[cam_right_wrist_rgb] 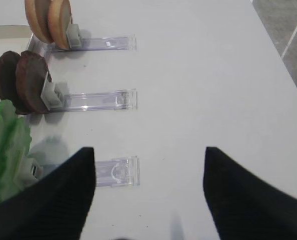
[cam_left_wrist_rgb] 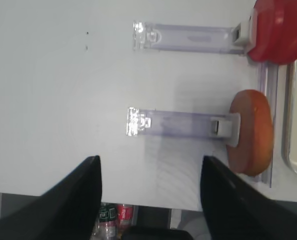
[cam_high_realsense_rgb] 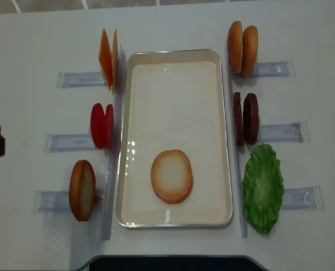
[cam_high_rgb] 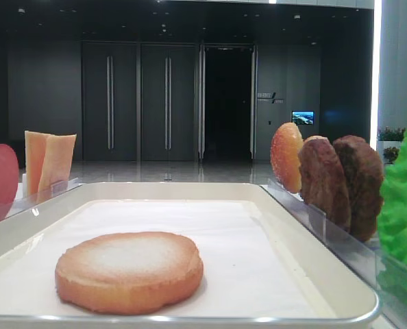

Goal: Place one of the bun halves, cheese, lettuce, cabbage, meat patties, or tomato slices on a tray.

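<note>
A bun half point(cam_high_realsense_rgb: 171, 176) point(cam_high_rgb: 129, 271) lies flat on the white tray point(cam_high_realsense_rgb: 173, 55). Left of the tray stand cheese point(cam_high_realsense_rgb: 108, 58), tomato slices point(cam_high_realsense_rgb: 101, 125) point(cam_left_wrist_rgb: 278, 30) and another bun half point(cam_high_realsense_rgb: 82, 190) point(cam_left_wrist_rgb: 251, 132). To its right are two bun halves point(cam_high_realsense_rgb: 242, 40) point(cam_right_wrist_rgb: 48, 20), meat patties point(cam_high_realsense_rgb: 245, 118) point(cam_right_wrist_rgb: 23, 82) and lettuce point(cam_high_realsense_rgb: 263, 187) point(cam_right_wrist_rgb: 6, 150). Cabbage is out of view. My left gripper point(cam_left_wrist_rgb: 149, 165) hangs open and empty over the table's edge, left of the bun rack. My right gripper point(cam_right_wrist_rgb: 148, 150) is open and empty over bare table, right of the lettuce rack.
Clear plastic racks point(cam_high_realsense_rgb: 80, 79) point(cam_right_wrist_rgb: 103, 100) point(cam_left_wrist_rgb: 183, 122) hold the food on edge along both sides of the tray. Bottles point(cam_left_wrist_rgb: 113, 215) stand on the floor below the table edge. A dark robot base point(cam_high_realsense_rgb: 173, 263) sits at the front edge.
</note>
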